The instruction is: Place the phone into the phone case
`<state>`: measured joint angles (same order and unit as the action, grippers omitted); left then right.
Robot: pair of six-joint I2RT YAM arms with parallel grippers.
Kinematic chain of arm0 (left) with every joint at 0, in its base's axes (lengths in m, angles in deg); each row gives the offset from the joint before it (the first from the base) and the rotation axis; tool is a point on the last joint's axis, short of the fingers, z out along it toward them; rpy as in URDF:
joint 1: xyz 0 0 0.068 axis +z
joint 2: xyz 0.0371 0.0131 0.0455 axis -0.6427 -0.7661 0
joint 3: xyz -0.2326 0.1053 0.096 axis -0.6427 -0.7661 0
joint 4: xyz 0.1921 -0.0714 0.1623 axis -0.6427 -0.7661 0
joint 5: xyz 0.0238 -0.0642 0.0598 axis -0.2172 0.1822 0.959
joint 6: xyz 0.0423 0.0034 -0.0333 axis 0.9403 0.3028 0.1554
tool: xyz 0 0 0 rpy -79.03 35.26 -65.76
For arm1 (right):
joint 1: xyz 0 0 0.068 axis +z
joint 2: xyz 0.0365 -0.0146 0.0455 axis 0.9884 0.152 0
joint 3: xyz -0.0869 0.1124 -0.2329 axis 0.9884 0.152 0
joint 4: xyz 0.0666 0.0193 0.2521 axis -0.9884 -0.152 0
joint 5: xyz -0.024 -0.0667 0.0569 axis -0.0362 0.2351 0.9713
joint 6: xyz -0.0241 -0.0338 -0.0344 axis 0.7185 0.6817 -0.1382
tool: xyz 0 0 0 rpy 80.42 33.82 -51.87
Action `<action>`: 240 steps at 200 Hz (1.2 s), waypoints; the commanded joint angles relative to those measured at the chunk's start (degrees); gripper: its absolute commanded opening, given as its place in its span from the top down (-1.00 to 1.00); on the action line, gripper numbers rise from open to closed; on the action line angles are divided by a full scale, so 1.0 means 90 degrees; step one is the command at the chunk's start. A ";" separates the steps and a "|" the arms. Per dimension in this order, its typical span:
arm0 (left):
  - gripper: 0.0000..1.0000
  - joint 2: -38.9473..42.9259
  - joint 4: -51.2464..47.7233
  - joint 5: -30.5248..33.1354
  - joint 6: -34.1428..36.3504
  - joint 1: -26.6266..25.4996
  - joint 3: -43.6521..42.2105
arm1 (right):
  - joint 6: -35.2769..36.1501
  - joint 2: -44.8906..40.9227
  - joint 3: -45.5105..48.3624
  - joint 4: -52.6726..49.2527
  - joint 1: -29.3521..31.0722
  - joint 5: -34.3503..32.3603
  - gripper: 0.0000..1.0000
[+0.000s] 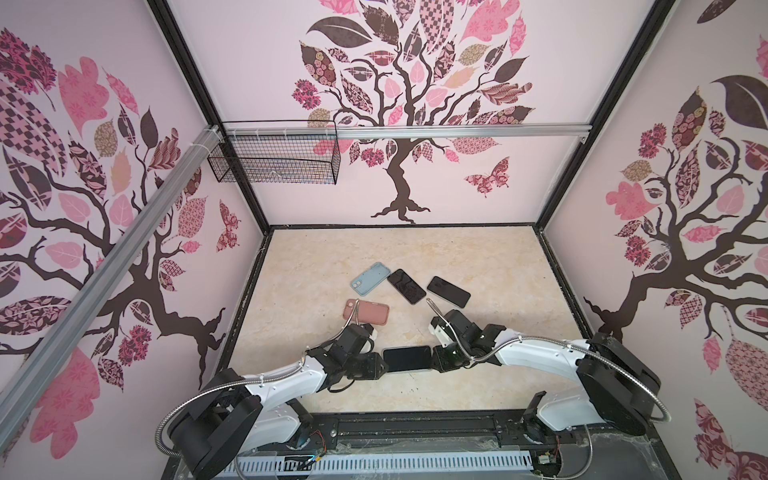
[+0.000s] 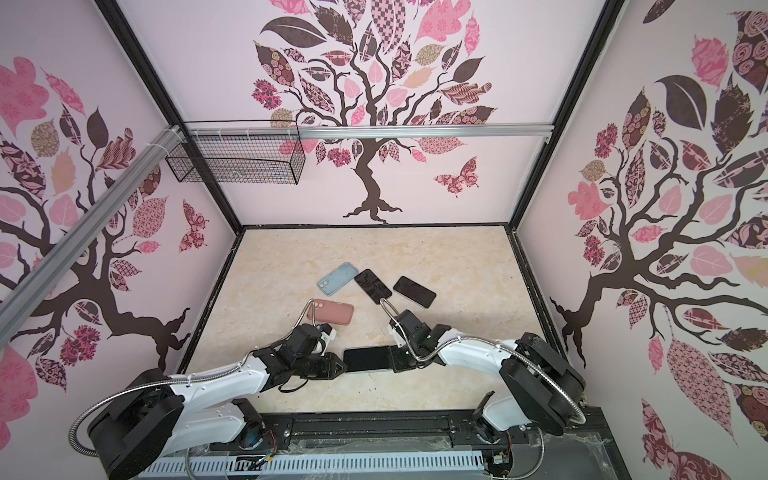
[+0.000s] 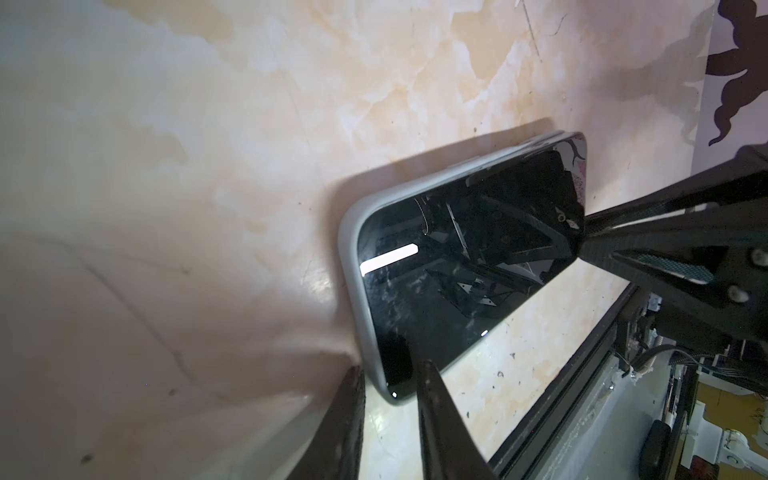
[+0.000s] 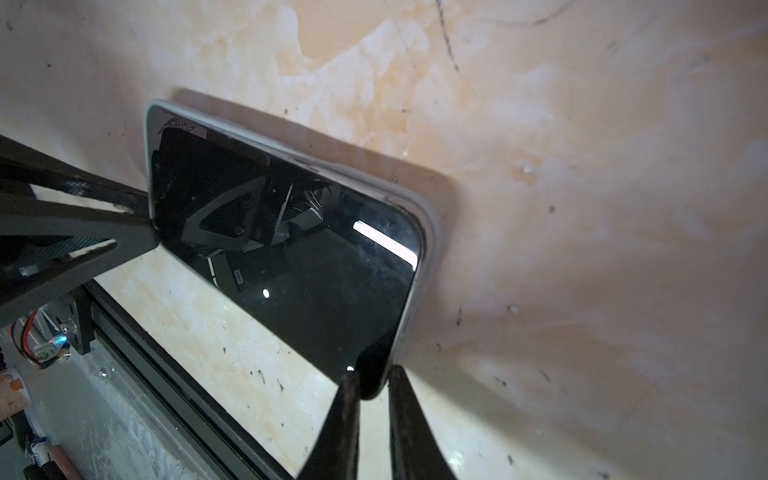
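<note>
You had the phone [image 1: 406, 359] low in the centre of both top views, screen up between the two tools, with a pale grey phone case [image 3: 353, 266] wrapped round its rim. I could not tell whether it rested on the tabletop [image 1: 478, 257] or hung just off it. Your right tool [image 4: 372, 374] was clamped on the phone, its fingers tight on either side of one corner. Your left tool [image 3: 390, 368] straddled a corner at the opposite end, but I could not tell whether it pressed or sat slack.

Treat the pair as light and stiff, with slick, breakable glass in front and a softer, grippier rim. I'd judge the rim at the short ends the place to hold, since fingers on glass could slide.
</note>
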<state>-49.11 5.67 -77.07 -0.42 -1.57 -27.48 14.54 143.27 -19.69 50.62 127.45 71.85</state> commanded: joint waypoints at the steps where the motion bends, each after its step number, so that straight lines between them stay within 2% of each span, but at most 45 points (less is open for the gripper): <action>1: 0.50 -0.0261 0.0182 0.0066 0.0046 0.0002 -0.0290 | -0.0026 0.0195 0.0101 0.0180 0.0003 0.0081 0.67; 56: 0.58 -0.0358 0.0626 -0.0157 -0.0047 0.0004 -0.0478 | -0.0081 0.0546 0.0190 0.0492 0.0001 0.0225 0.77; 123: 0.61 -0.0581 0.0892 -0.0275 -0.0061 0.0001 -0.0578 | -0.0066 0.1087 0.0242 0.0757 -0.0004 0.0309 0.79; 187: 0.61 -0.0647 0.0931 -0.0301 -0.0040 0.0006 -0.0615 | -0.0026 0.1600 0.0168 0.0805 0.0110 -0.0033 0.81; 240: 0.61 -0.0668 0.0934 -0.0277 -0.0061 0.0006 -0.0614 | -0.0043 0.1983 -0.0083 0.0507 0.0434 -0.0752 0.81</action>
<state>-51.58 15.55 -76.93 -1.65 0.25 -30.50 13.03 149.06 -23.76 46.10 126.49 72.31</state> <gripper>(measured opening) 0.195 0.094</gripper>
